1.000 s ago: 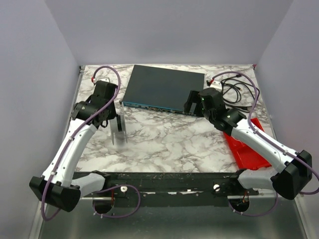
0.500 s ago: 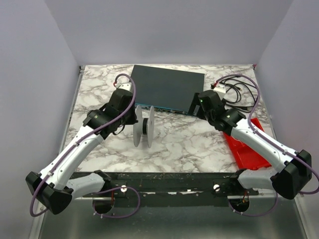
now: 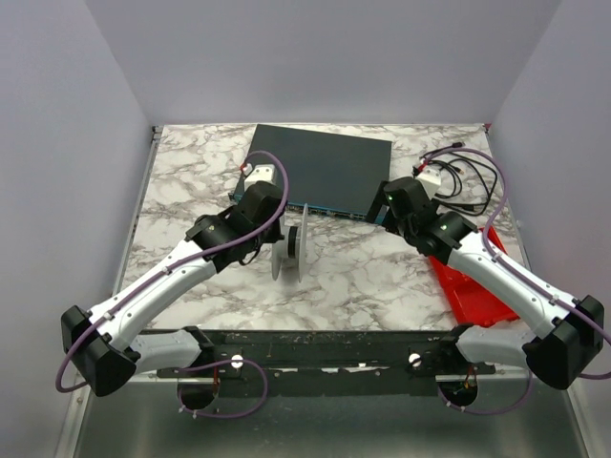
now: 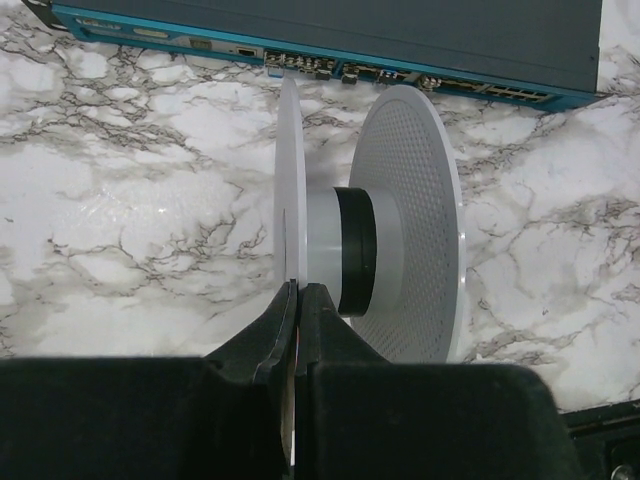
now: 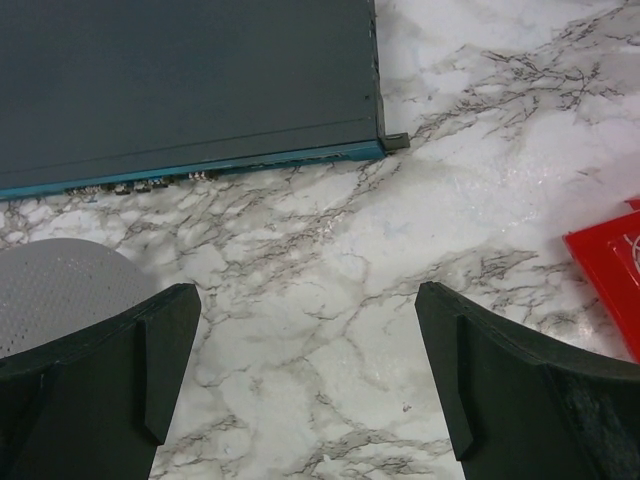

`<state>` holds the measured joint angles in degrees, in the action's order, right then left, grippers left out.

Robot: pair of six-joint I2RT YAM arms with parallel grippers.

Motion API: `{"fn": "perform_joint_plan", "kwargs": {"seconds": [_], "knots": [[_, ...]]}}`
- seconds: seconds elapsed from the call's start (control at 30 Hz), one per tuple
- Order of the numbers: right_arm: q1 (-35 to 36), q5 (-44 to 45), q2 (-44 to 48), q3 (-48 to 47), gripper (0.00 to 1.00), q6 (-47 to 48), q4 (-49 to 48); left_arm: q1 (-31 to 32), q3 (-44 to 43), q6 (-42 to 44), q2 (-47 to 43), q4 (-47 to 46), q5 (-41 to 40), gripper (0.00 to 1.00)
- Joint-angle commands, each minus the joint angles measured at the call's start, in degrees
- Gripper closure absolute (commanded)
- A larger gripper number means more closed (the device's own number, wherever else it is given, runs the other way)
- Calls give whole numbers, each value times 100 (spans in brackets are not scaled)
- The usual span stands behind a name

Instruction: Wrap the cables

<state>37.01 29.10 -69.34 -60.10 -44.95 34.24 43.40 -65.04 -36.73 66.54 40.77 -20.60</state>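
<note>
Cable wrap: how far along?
Done: left gripper is shut on one flange of the white two-disc spool, in front of the dark teal-edged network switch. In hand: the spool only; right gripper is open above the marble table. Left: all the winding; the spool's hub looks bare, no thin white wire on it.

Spool rim hidden within left pincer, red tray cropped

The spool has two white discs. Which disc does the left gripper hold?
The left gripper pinches the rim of the disc seen edge-on from the left wrist; the dotted-faced disc is free.
</note>
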Motion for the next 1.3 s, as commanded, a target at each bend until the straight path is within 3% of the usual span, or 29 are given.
{"fn": "perform_joint_plan", "kwargs": {"seconds": [0.0, 0.43, 0.87, 1.1, 1.27], "knots": [[-32, 177, 88, 77, 0, -181, 180, 246, -10, -220, 89, -419, -606, 97], [-28, 142, 133, 138, 0, -327, 310, 333, 126, -172, 76, -579, -611, 59], [-63, 460, 79, 69, 0, -558, 724, 320, 92, -10, 24, -527, -621, 50], [-1150, 391, 300, 157, 0, -658, 1331, 304, 5, 99, -10, -536, -593, 47], [-2009, 333, 873, 387, 7, -562, 1443, 250, -35, 140, -36, -553, -559, 46]]}}
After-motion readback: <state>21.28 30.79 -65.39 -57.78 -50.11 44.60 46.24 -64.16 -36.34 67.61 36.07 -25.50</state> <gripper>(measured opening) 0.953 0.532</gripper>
